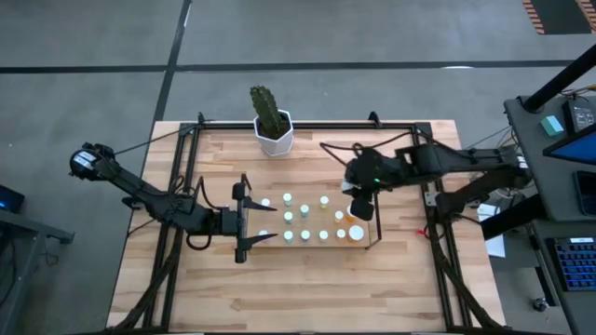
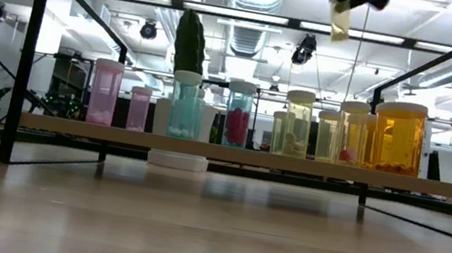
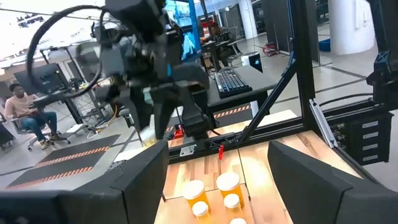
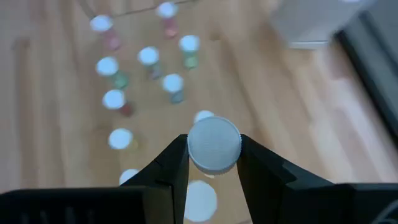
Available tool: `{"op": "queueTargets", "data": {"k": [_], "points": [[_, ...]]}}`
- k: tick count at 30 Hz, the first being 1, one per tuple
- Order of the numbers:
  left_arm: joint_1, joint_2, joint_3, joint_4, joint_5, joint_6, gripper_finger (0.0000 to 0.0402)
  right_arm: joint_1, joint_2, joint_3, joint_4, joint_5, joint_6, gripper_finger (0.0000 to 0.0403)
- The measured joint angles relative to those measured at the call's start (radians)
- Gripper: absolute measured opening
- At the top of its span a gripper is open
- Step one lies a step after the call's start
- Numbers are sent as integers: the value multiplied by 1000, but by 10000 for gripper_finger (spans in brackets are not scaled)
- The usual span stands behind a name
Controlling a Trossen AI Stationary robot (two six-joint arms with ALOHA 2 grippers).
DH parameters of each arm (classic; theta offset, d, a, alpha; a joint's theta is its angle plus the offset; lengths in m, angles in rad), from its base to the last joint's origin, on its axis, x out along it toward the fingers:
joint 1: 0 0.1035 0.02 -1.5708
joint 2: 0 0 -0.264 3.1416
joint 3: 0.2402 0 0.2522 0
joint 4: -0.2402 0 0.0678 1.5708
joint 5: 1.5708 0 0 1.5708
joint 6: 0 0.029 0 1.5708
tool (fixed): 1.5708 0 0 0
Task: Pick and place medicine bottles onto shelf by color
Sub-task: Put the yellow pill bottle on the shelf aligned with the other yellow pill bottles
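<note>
From above, the right gripper point(image 1: 360, 207) hung over the shelf's point(image 1: 374, 244) orange end. Its wrist view showed it clamped on a medicine bottle point(image 4: 214, 144) just under the cap — light, rigid, probably slippery. The left gripper point(image 1: 244, 221) waited agape beside the shelf.

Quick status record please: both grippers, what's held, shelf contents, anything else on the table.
right gripper: shut on a white-capped bottle, raised above the shelf's right end
left gripper: open, empty, at the shelf's left end
shelf: bottles standing in rows, pink at left in the low view, orange at right
other: cactus pot behind the shelf
</note>
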Motion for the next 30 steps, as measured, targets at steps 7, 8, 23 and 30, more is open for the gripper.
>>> {"op": "queueTargets", "data": {"k": [7, 8, 23, 30], "points": [[0, 0, 0, 0, -11, 33, 259, -96, 107, -1, 31, -181, -264, 109], [0, 0, -1, 0, -21, 35, 259, -105, 120, -1, 32, -185, -302, 109], [0, 0, -4, -1, -30, 36, 259, -231, 217, -30, 70, -360, -562, 109], [0, 0, -4, 0, -30, 36, 259, -232, 156, -179, 215, -363, -578, 109]]}}
